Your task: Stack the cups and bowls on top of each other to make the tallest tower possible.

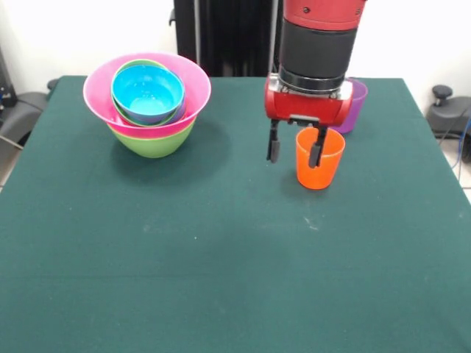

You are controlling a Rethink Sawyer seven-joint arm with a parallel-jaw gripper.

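two spread fingers (pixel 294 151) hang upright from the arm, in front of the orange cup.

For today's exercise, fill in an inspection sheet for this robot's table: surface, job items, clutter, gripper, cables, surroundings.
Surface: green cloth table, flat.
Job items: bowl pile, blue bowl on top, pink below, green at the base; orange cup upright; purple cup behind it.
Clutter: nothing seen.
Gripper: gripper open, both fingers outside the orange cup.
Cables: blue cable at the right edge.
Surroundings: black stand behind the table.
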